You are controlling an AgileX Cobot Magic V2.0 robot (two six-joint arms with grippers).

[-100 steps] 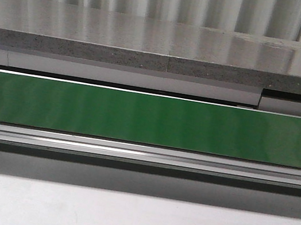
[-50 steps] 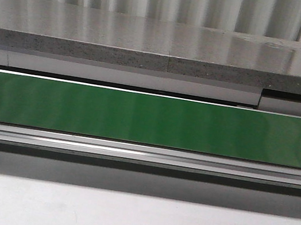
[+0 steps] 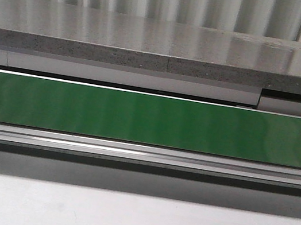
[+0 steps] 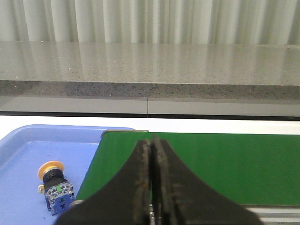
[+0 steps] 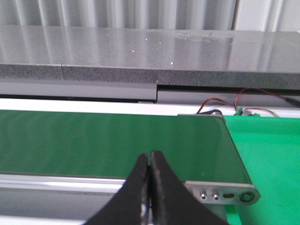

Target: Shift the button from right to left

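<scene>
The button (image 4: pixel 57 194), a small blue-violet squarish block with a black neck and a yellow-orange cap, lies in the blue tray (image 4: pixel 28 145) just off the left end of the green belt (image 4: pixel 220 164). My left gripper (image 4: pixel 151 140) is shut and empty over that belt end, to the right of the button and apart from it. Shut and empty as well, my right gripper (image 5: pixel 149 154) hangs over the near edge of the belt (image 5: pixel 93 140) close to its right end. Neither gripper nor the button shows in the front view.
The belt (image 3: pixel 149 118) runs across the front view with a metal rail (image 3: pixel 143 153) along its near side and a grey stone ledge (image 3: pixel 162 45) behind it. A bright green surface (image 5: pixel 272 154) lies past the belt's right end, with red and black wires (image 5: pixel 225 102) behind.
</scene>
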